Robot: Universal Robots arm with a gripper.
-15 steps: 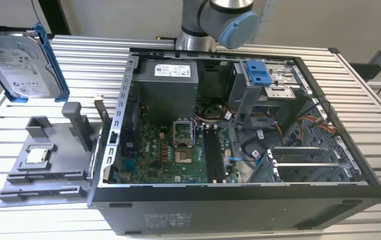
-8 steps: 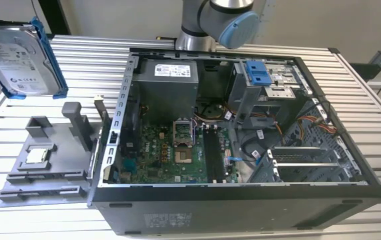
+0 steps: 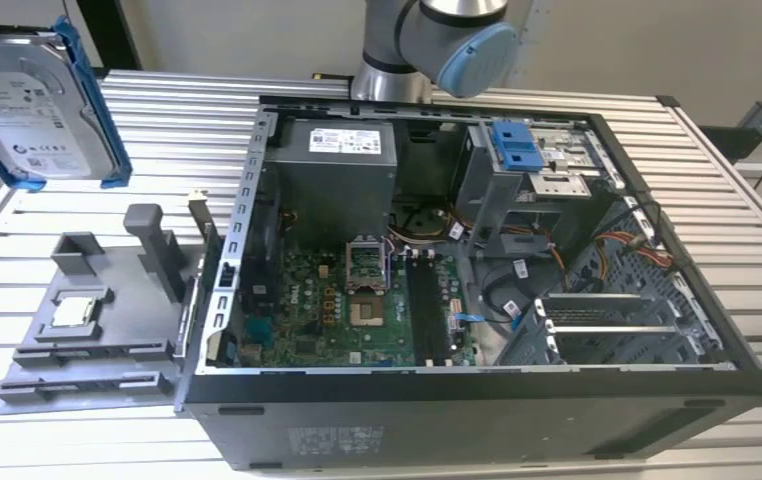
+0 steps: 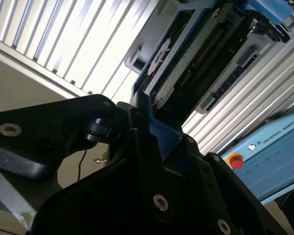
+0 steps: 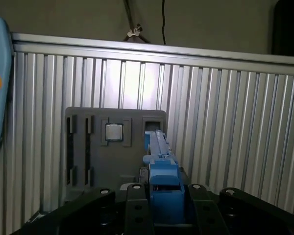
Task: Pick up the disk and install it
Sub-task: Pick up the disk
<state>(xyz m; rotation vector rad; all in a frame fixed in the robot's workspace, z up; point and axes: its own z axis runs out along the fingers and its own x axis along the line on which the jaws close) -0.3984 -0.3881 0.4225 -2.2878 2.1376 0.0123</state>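
The arm (image 3: 405, 40) is silver-grey metal with a black ring and a round pale-blue joint cap (image 3: 477, 57). In both wrist views the pincer (image 5: 165, 198) is matte black and angular, with small silver screws (image 4: 10, 129) set in it.

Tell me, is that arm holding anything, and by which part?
Yes. The gripper holds the disk, a hard drive, up in the air. Its fingers pinch the blue carrier rail that frames the drive's edge.
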